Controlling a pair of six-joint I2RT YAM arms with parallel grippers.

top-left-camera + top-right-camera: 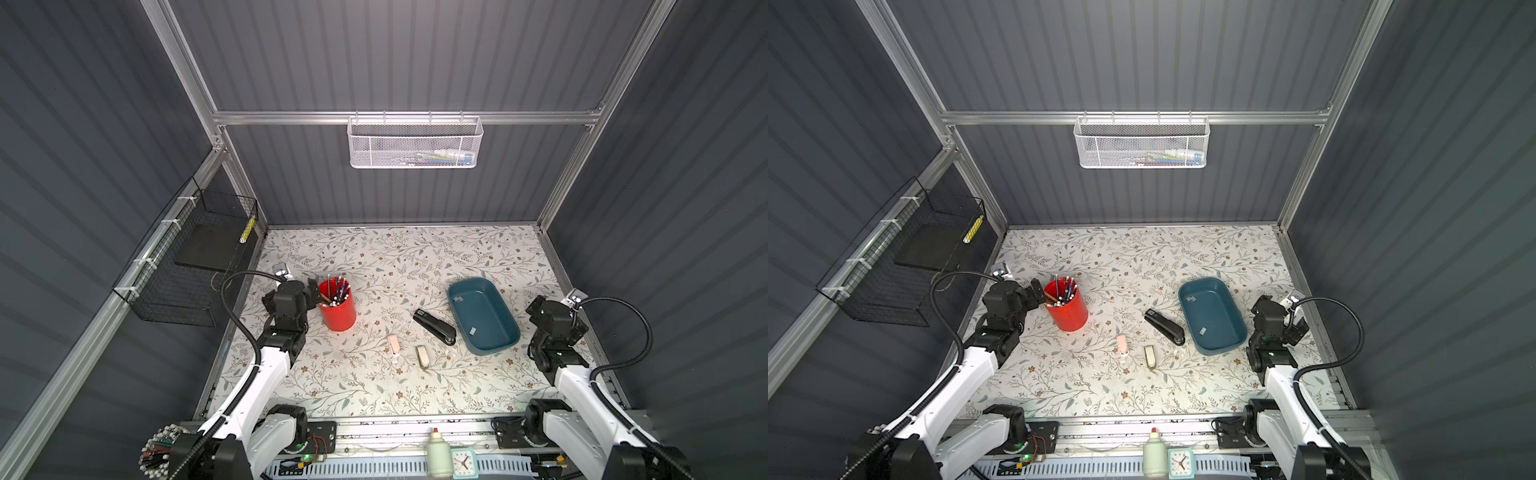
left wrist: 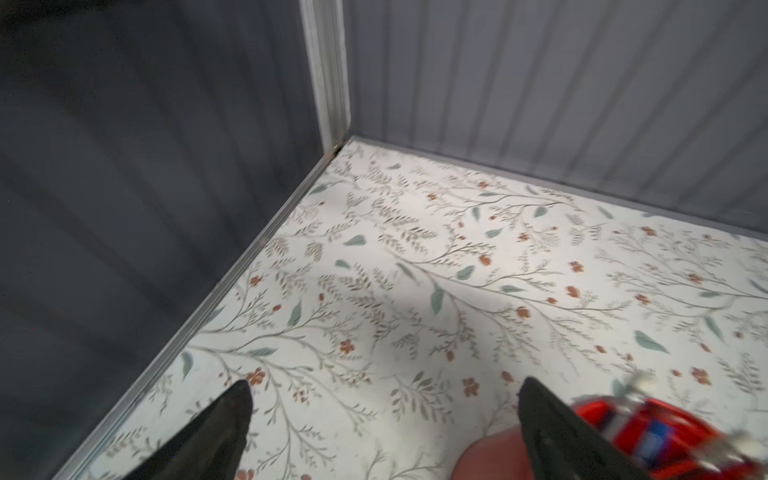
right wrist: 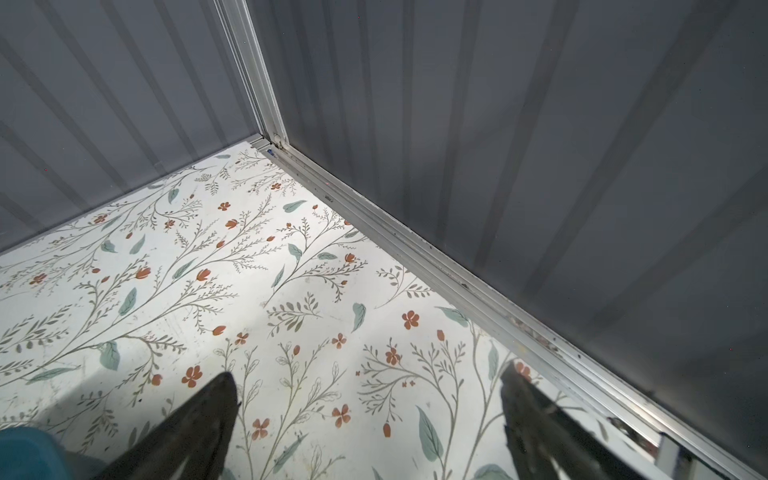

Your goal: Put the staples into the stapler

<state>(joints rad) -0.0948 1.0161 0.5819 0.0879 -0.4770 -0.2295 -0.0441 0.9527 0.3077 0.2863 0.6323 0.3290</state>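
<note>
The black stapler [image 1: 434, 327] [image 1: 1165, 327] lies closed on the flowered table, right of centre. It lies just left of a blue tray [image 1: 469, 282] [image 1: 1202, 282]. Inside the tray lie two small grey staples strips [image 1: 458, 298] [image 1: 472, 331] [image 1: 1191, 298]. My left gripper [image 1: 313, 291] [image 1: 1038, 293] [image 2: 386, 386] hangs open and empty at the far left, beside a red pen cup [image 1: 337, 316] [image 2: 648, 436]. At the right edge, just right of the tray, my right gripper [image 1: 536, 302] [image 1: 1264, 300] [image 3: 368, 374] is open and empty. A tray corner [image 3: 25, 453] shows in the right wrist view.
A small pink object [image 1: 394, 345] and a small beige one [image 1: 423, 356] lie in front of the stapler. A bottle [image 1: 439, 455] and a clock [image 1: 462, 462] stand at the front rail. A white mesh basket [image 1: 415, 141] hangs on the back wall, a black wire basket [image 1: 195, 266] on the left wall.
</note>
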